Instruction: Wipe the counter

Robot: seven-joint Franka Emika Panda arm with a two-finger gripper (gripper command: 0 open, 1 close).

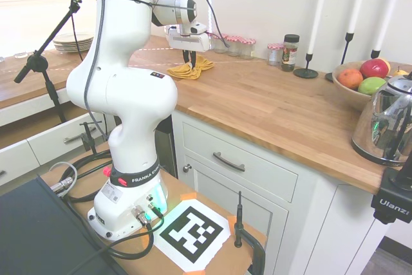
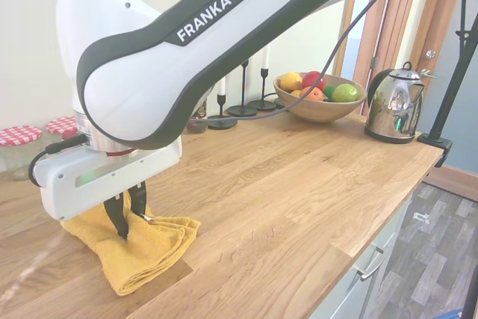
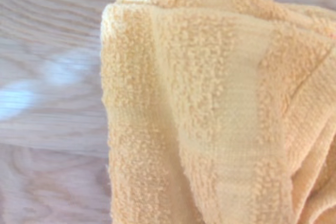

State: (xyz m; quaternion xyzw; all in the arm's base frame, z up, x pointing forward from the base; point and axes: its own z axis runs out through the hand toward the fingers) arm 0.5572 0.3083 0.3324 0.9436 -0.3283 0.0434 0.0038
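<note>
- The counter (image 1: 270, 104), a long run of warm-brown plank strips over white panelled cabinets with metal handles, crosses both exterior views; the gripper works at the end far from the kettle.
- The white arm rises from its base beside the cabinets, bends over at the top and reaches across the wood, its wrist pointing straight down.
- A folded yellow terry towel (image 2: 138, 248) lies flat on the counter directly under the gripper (image 2: 128, 218), well back from the front edge in the second exterior view.
- The gripper's two dark fingers (image 2: 116, 218) stand close together with their tips pressed into the towel; a ridge of cloth appears pinched between them, so it looks clenched on the towel, though the tips are partly sunk in the fabric.
- A wooden fruit bowl (image 2: 317, 110) and a chrome kettle (image 2: 396, 106) stand well apart from the towel, toward the counter's other end.
- Black candlesticks (image 2: 243, 98) with white candles sit beside the bowl; red-checked jam jars (image 2: 19, 151) stand by the wall behind the gripper.
- The wrist view shows only blurred towel folds (image 3: 210, 119) and a patch of wood; the kettle is cut off at the edge of the first exterior view.
</note>
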